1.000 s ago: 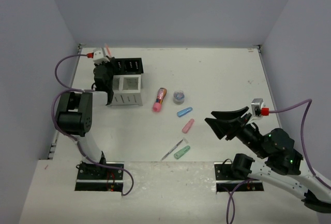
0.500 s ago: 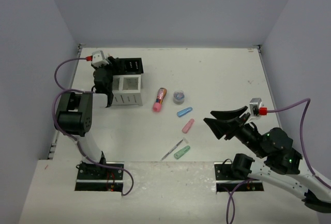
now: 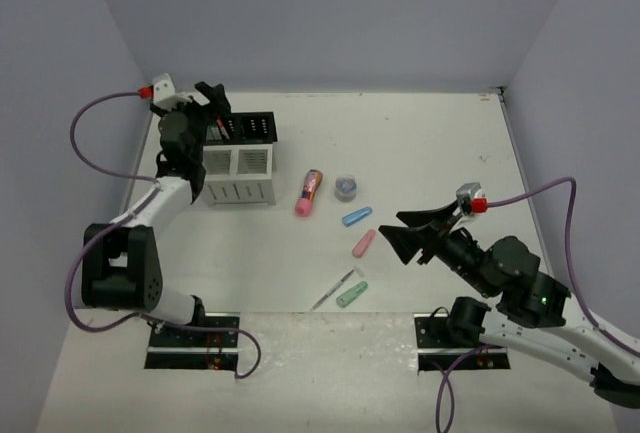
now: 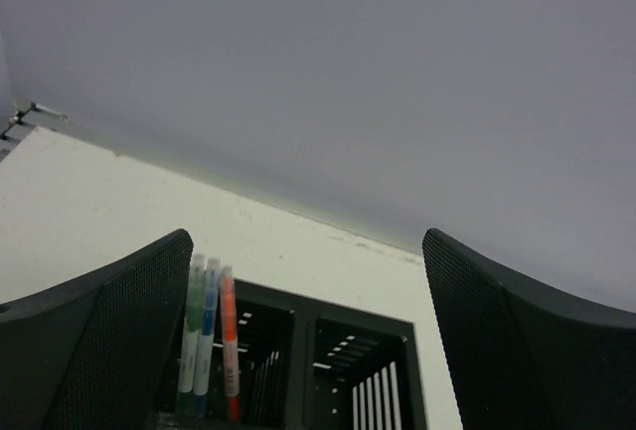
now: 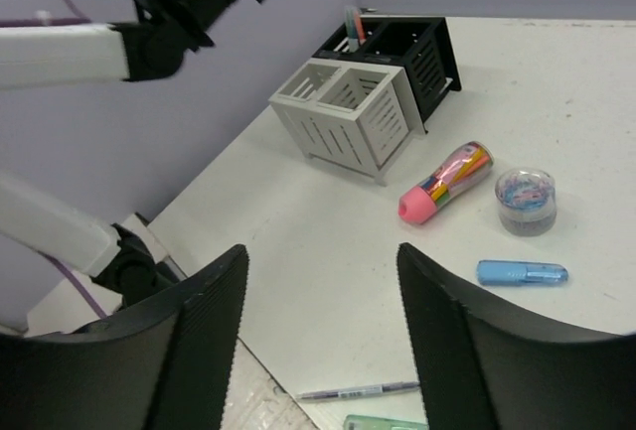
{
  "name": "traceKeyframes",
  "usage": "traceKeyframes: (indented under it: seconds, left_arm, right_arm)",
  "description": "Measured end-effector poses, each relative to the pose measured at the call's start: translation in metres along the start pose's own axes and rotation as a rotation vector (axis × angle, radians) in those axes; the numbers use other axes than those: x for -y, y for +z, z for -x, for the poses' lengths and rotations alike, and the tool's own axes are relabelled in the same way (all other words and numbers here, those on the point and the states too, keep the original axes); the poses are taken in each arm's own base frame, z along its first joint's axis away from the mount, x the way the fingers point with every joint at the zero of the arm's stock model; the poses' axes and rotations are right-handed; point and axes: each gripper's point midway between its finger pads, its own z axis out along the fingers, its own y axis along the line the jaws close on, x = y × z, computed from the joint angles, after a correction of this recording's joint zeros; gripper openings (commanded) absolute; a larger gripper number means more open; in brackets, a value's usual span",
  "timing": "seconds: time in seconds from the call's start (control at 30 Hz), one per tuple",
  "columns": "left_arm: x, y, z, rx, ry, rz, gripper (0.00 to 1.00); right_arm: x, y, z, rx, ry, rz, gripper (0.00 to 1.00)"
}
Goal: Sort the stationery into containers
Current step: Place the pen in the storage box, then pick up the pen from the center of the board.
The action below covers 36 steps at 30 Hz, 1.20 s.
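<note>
1. while the left pincer (image 4: 305,241) hangs wide open and empty over the black rack (image 3: 250,126), three pens (image 4: 209,336) stand upright in one of its slots, so that part looks done.
2. the white box (image 3: 240,175) joined to the black rack shows nothing inside.
3. loose on the table (image 3: 430,143) lie the pink patterned tube (image 3: 309,192), round roll (image 3: 347,188), blue capsule (image 3: 357,217), pink capsule (image 3: 363,243), green capsule (image 3: 351,295) and a thin pen (image 3: 336,289) just beside it.
4. the right pincer (image 5: 320,256) hovers near the pink capsule, parted and holding nothing; i judge the task under half done.
</note>
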Motion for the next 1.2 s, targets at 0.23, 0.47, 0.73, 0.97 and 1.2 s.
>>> traceKeyframes:
  seconds: [0.23, 0.47, 0.73, 0.97, 1.2]
  left_arm:
    - [0.056, -0.033, 0.096, -0.019, -0.072, -0.045, 1.0]
    - [0.179, -0.153, 0.03, -0.299, -0.022, -0.334, 1.0]
    - [0.198, -0.301, -0.182, -0.828, 0.424, -0.526, 0.98]
    - [0.175, -0.374, -0.223, -1.0, 0.596, -0.649, 0.79]
    - [0.167, -0.397, -0.247, -1.069, 0.679, -0.673, 0.64]
  right_arm:
    - [0.026, 0.009, 0.002, -0.027, 0.011, -0.197, 0.99]
    - [0.077, 0.026, -0.009, -0.12, 0.049, -0.49, 0.99]
    - [0.128, 0.008, -0.006, -0.105, 0.132, -0.693, 0.95]
    - [0.134, -0.002, -0.019, -0.161, 0.132, -0.735, 0.85]
    - [0.135, -0.006, -0.024, -0.185, 0.128, -0.743, 0.79]
